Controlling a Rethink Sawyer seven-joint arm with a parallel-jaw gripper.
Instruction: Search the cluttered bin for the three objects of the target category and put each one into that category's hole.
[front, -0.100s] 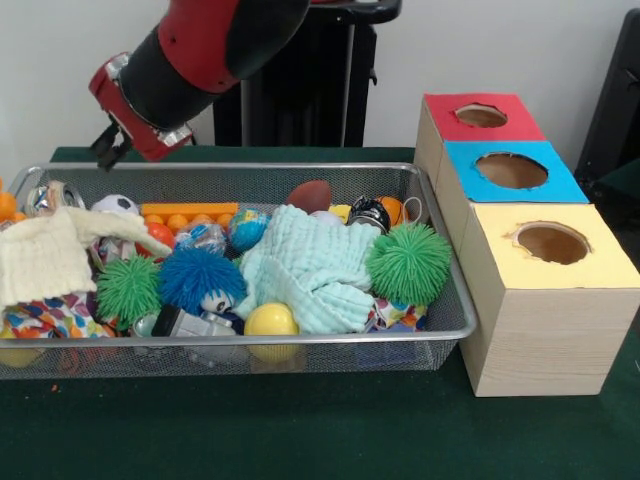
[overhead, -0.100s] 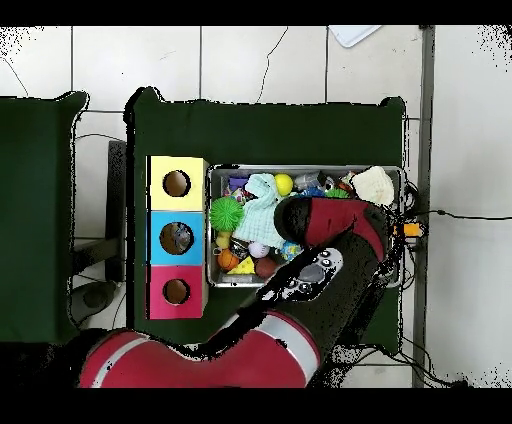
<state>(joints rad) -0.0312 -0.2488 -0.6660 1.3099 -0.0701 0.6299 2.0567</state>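
the red and black robot arm (front, -0.100s: 200, 50) reaches in from above toward the far left corner of the silver wire-mesh bin (front, -0.100s: 440, 330), and its dark gripper (front, -0.100s: 108, 145) hangs just above the bin's far rim, outside the clutter. it touches nothing and carries nothing visible; whether the fingers are spread or closed cannot be told, since only dark tips show in the front view and the arm's own bulk hides the gripper in the overhead view.

the bin is packed so that things lie over one another: a pale mint muslin cloth (front, -0.100s: 310, 270) is draped over the middle, likely covering smaller items, and a cream waffle-weave cloth (front, -0.100s: 45, 255) hangs over the left end. around them sit a green spiky rubber ball (front, -0.100s: 408, 263), a second green spiky ball (front, -0.100s: 128, 290), a blue fuzzy ball (front, -0.100s: 198, 278), a smooth yellow ball (front, -0.100s: 271, 320), a small black-and-white football (front, -0.100s: 116, 205), a brown toy rugby ball (front, -0.100s: 309, 194) and an orange tray of small orange balls (front, -0.100s: 190, 215).

just beside the bin's right end stands a wooden box with three round holes, topped red (front, -0.100s: 480, 116), blue (front, -0.100s: 511, 171) and yellow (front, -0.100s: 552, 243), close enough for a short carry from the bin.

the target category is not stated, so which objects count cannot be told. judging by the gripper's position above the rim, the search appears to be at or near its start, with a descent into the left end likely next.
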